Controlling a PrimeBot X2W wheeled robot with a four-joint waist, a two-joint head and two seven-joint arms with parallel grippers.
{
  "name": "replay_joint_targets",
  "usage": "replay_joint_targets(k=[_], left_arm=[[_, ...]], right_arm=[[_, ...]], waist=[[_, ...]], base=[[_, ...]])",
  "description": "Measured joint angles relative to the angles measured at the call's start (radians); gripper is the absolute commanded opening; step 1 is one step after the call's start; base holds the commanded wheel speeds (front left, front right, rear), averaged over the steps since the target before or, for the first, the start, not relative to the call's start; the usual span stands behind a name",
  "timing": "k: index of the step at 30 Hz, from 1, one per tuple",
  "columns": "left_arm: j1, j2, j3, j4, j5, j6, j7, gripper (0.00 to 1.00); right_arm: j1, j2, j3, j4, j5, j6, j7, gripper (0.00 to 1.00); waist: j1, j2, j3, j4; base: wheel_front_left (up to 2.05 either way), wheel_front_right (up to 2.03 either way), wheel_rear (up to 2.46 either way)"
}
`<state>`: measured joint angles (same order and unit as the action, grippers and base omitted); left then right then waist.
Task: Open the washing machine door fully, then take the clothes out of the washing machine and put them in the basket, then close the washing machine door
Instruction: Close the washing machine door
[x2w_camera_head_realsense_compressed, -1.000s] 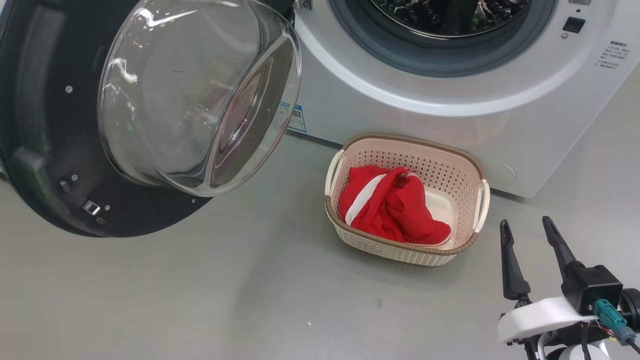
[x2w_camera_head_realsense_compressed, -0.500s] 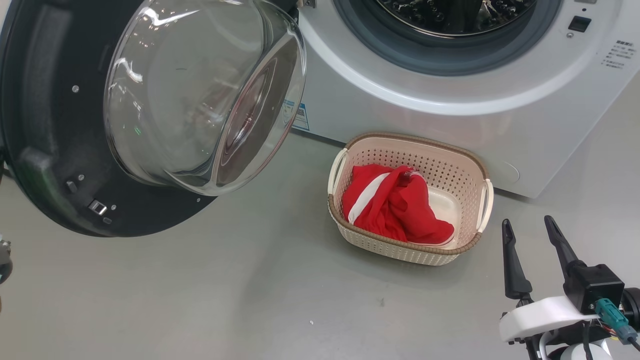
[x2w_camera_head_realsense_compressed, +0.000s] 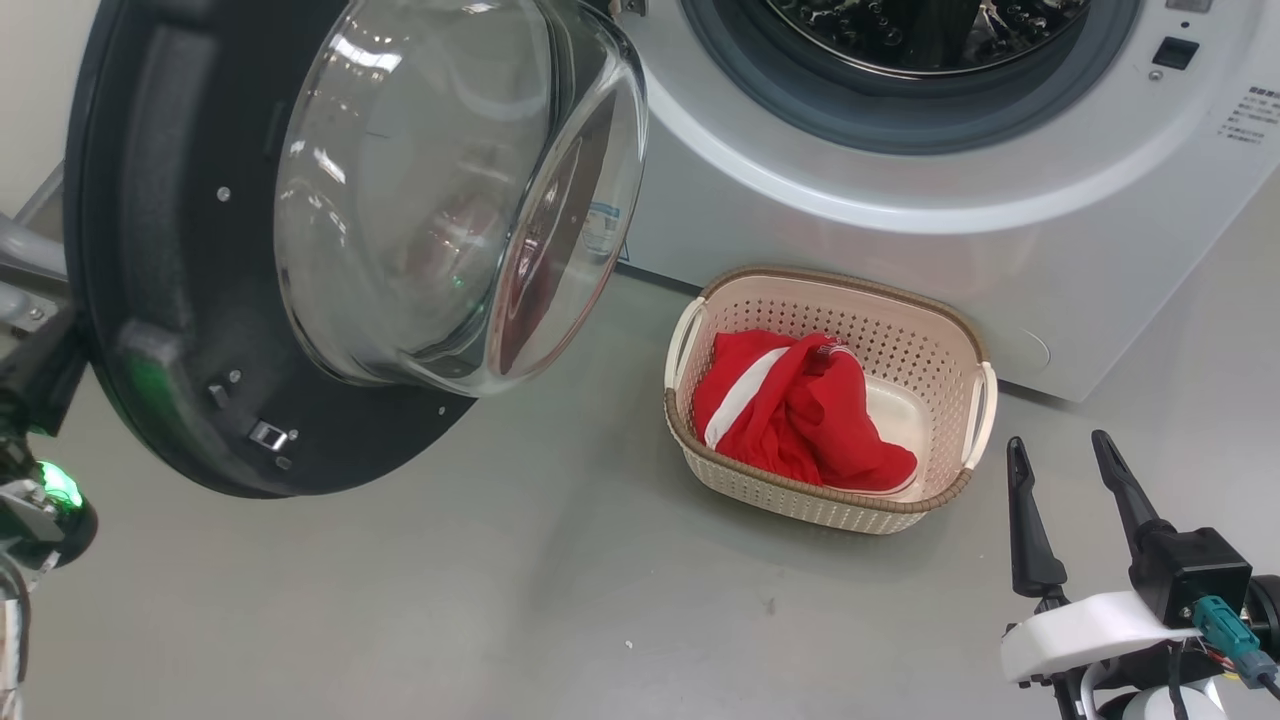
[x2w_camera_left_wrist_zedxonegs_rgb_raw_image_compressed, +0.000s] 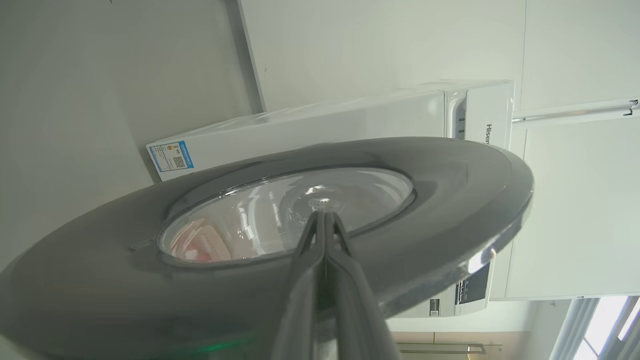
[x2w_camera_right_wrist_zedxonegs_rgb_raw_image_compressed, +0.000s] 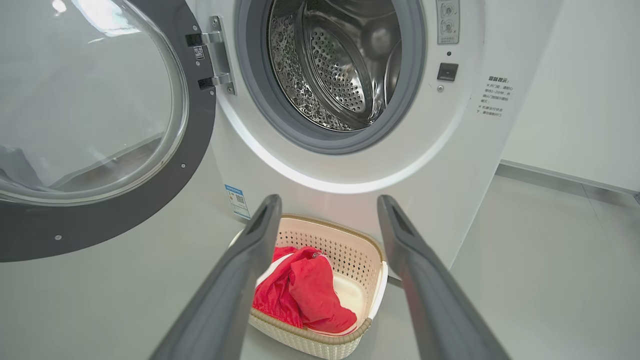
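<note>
The washing machine door stands partly open at the left, its glass bowl bulging toward the white washing machine. In the left wrist view my left gripper is shut and empty, its tips at the door's outer glass. My left arm shows behind the door rim. The red clothes lie in the cream basket in front of the machine. My right gripper hangs open and empty to the right of the basket. The right wrist view shows the right gripper, the basket and the clothes.
The steel drum looks empty behind the grey seal. The door hinge sits on the machine's left side. Grey floor spreads in front of the basket. A white wall stands right of the machine.
The door has swung some way toward the machine's opening. My left arm has come into the head view at the left edge behind it. The right gripper holds still.
</note>
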<state>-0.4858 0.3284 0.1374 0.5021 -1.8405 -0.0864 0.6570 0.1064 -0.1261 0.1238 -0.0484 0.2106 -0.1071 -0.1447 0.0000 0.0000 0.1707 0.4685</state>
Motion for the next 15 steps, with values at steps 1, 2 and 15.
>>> replay_joint_targets(k=[1,2,15], left_arm=[[0.004,-0.002,-0.004,-0.003,-0.002,-0.005,0.012,0.00],[0.009,-0.003,-0.009,-0.007,-0.002,-0.008,0.023,0.00],[0.089,-0.049,-0.036,-0.080,-0.058,-0.027,0.149,0.00]], right_arm=[[0.000,0.000,0.000,0.000,0.000,0.000,0.000,1.00],[0.000,0.000,0.000,0.000,0.000,0.000,0.000,1.00],[-0.017,0.002,0.008,-0.003,0.000,0.000,-0.002,1.00]], waist=[[0.0000,0.0000,0.000,0.000],[0.0000,0.0000,0.001,0.000],[0.0000,0.0000,0.005,-0.021]], base=[[0.00,0.00,0.00],[0.00,0.00,0.00],[0.00,0.00,0.00]])
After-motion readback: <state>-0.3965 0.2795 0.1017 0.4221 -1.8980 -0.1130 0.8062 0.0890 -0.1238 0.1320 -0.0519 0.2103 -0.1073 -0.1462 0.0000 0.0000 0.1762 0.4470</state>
